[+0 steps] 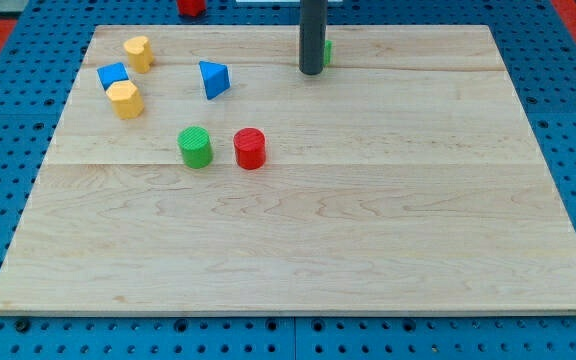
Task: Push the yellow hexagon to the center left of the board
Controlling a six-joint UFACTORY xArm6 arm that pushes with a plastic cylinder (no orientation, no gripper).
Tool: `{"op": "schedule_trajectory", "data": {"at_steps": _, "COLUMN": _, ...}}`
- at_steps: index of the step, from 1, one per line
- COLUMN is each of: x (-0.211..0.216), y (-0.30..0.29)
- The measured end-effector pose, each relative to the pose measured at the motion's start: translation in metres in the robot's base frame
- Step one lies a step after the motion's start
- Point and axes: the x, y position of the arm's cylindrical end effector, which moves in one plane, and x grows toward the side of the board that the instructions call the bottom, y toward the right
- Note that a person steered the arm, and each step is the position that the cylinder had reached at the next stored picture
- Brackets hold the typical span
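The yellow hexagon [124, 98] sits near the board's upper left, just below and touching a blue block [113, 75]. A second yellow block [138, 52], heart-like in shape, lies above them near the top edge. My tip [311, 72] rests on the board at the top centre, far to the right of the yellow hexagon. A green block [327, 52] is mostly hidden behind the rod, just right of it.
A blue triangle [214, 78] lies between my tip and the yellow blocks. A green cylinder [195, 146] and a red cylinder [250, 148] stand side by side below it. A red block [191, 6] sits off the wooden board [368, 250], past its top edge.
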Motion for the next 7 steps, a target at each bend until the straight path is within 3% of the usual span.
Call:
{"op": "schedule_trajectory", "data": {"at_steps": 3, "x": -0.004, "y": -0.016}}
{"op": "schedule_trajectory", "data": {"at_steps": 5, "x": -0.009, "y": -0.125}}
{"op": "schedule_trajectory", "data": {"at_steps": 7, "x": -0.009, "y": -0.179}}
